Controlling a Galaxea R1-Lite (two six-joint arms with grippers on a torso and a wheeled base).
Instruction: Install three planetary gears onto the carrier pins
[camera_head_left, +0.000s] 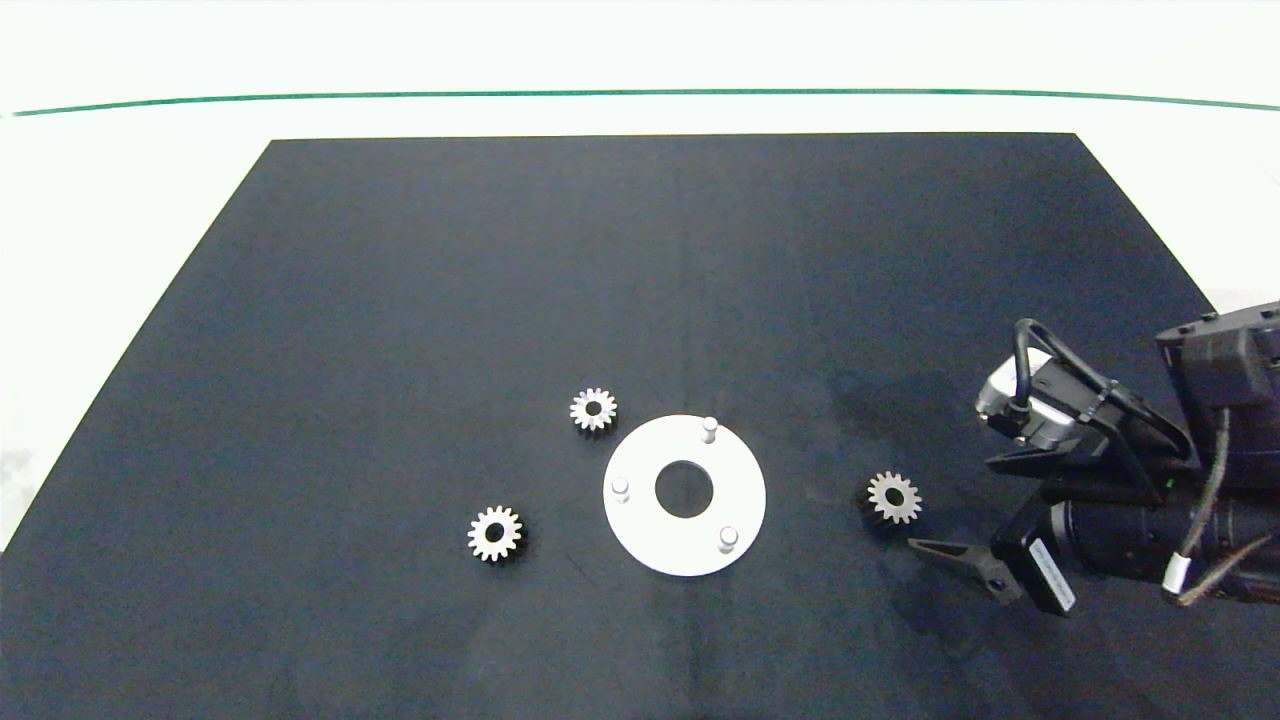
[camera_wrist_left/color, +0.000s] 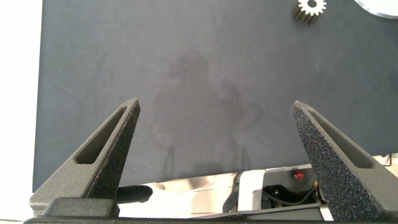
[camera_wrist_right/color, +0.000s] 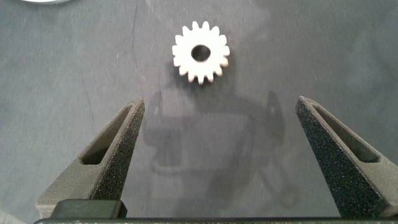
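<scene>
A black mat (camera_head_left: 400, 350) is lying flat across a white table (camera_head_left: 120, 200). A thin green line (camera_head_left: 640, 94) is running across the table beyond the mat's far edge.

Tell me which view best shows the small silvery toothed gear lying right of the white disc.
Right wrist view: the small silvery gear lies flat, bore and teeth clear, ahead of the open right gripper. The head view shows it tiny; the left wrist view misses it.

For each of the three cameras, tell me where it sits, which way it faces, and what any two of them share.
Head: above, looking down at the black mat, white ring-shaped disc and right gripper.
Left wrist: on the left arm, facing the mat past its open left gripper.
Right wrist: on the right arm, aimed at a small silvery metal gear beyond open grey fingers.
Shared: that gear also shows in the head view.
</scene>
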